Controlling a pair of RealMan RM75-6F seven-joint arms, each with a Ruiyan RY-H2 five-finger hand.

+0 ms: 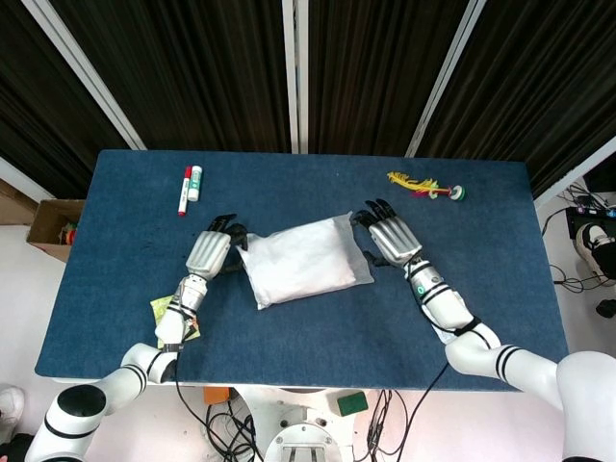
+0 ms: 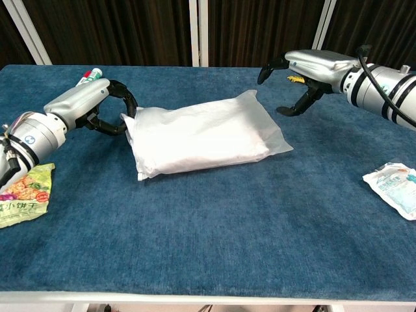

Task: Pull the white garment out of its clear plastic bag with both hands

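The white garment lies flat in its clear plastic bag at the middle of the blue table. My left hand is at the bag's left end, its fingers and thumb curled into a ring that closes on the bag's left corner. My right hand hovers above the table just right of the bag's far right corner. Its fingers are spread, it holds nothing, and it does not touch the bag.
Two markers lie at the far left, and a feather toy at the far right. A snack packet sits under my left forearm, a white sachet at the near right. A cardboard box stands beside the table.
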